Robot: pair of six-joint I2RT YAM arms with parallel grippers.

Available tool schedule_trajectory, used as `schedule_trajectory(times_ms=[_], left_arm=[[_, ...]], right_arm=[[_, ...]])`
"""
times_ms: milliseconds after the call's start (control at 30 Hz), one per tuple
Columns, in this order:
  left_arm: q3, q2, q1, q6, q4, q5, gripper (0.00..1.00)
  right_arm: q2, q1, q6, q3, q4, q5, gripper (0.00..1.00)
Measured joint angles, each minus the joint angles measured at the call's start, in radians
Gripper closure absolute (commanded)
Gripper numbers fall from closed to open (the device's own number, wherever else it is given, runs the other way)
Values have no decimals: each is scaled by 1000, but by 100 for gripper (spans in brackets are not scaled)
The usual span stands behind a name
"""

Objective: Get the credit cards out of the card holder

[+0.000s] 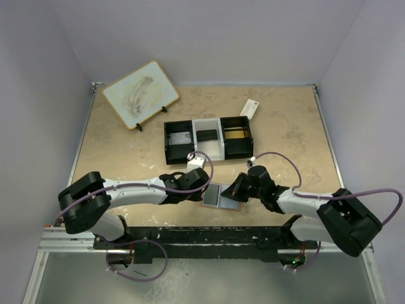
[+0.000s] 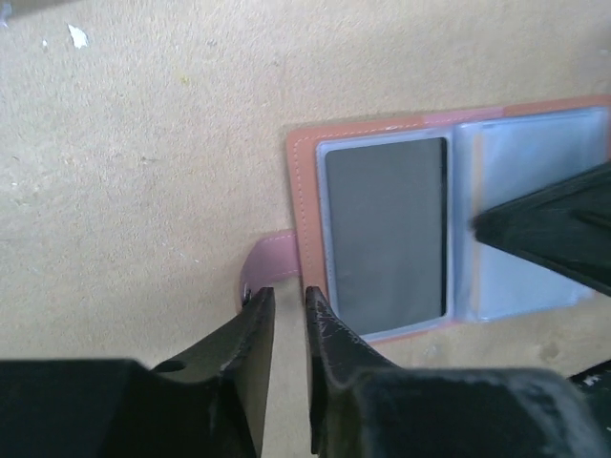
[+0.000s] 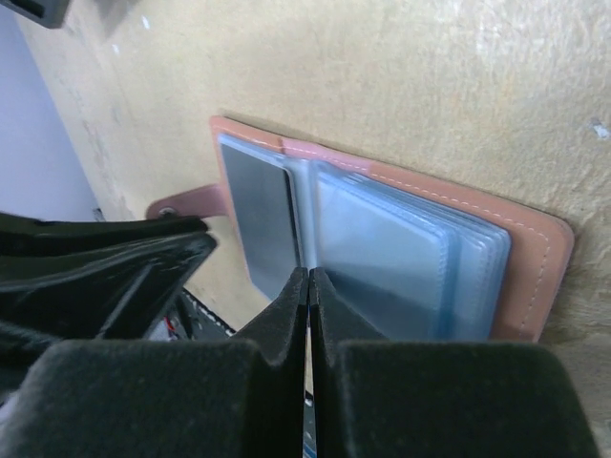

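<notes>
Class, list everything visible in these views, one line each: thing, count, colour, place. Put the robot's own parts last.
table: one, beige, under everything
board: one, white, wood-framed, propped at far left
tray: one, black-white-black compartments, centre
tray cards: two, grey in left compartment, black in middle
brownish item: one, right compartment, unidentifiable
packet: one, white with red end, beyond tray's right end
card holder: one, salmon-tan, open, near edge between grippers
pocketed card: one, dark, in clear pocket nearest strap
left gripper: one, black, fingers slightly apart beside strap
right gripper: one, black, fingers together over holder's pockets
</notes>
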Motion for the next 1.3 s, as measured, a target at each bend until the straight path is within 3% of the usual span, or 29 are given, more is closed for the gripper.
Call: schedule_trajectory(times_ms=[100, 200, 433, 767, 1100, 1300], left_arm=[[30, -24, 0, 4, -22, 0, 78], [80, -34, 0, 13, -13, 2, 78], [120, 23, 0, 35, 43, 30, 86], [64, 101, 2, 27, 71, 56, 94], [17, 78, 3, 23, 127, 56, 99], [2, 71, 5, 15, 145, 56, 100]], right_arm=[[32, 0, -2, 0, 6, -12, 100], [34, 0, -5, 0, 17, -20, 93], [54, 0, -24, 1, 43, -39, 81], [135, 0, -46, 51, 58, -38, 77], [177, 1, -32, 46, 134, -48, 76], [222, 13, -26, 53, 189, -58, 86]])
